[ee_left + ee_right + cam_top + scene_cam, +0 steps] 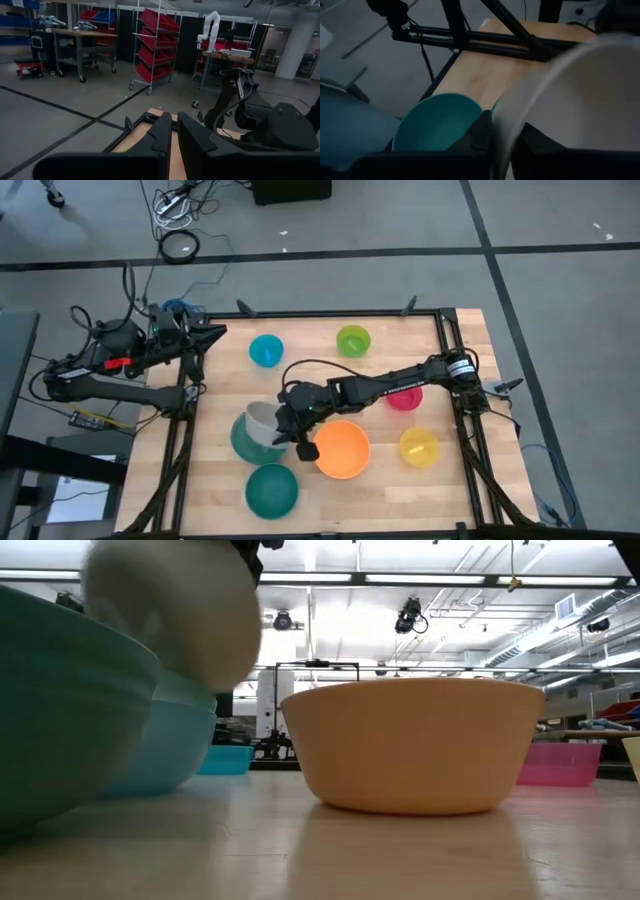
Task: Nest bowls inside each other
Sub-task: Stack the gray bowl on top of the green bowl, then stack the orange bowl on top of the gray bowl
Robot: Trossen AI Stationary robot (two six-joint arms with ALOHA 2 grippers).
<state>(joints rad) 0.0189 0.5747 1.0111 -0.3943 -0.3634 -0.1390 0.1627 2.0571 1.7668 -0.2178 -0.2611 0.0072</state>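
Note:
My right gripper (282,423) reaches from the table's right to the left middle and is shut on a grey-white bowl (262,423), which is steeply tilted over a larger light blue bowl (172,745). An orange bowl (342,448) stands right beside the gripper on the table's right side. A teal bowl (271,489) stands nearer the front edge. My left gripper (216,332) is off the table's far left corner, held level, its fingers (162,131) almost together with nothing between them. My right gripper has the grey-white bowl's rim (501,131) between its two fingers, one inside the bowl and one outside, on the side toward the orange bowl. The fingers slant down from the table's right. The bowl is tilted; I cannot tell whether its low side rests on the light blue bowl.
A cyan bowl (266,350) and a lime green bowl (352,340) stand near the far edge. A pink-red bowl (405,398) is partly under my right arm, and a yellow bowl (419,447) stands at the right. A black frame (445,340) borders the table.

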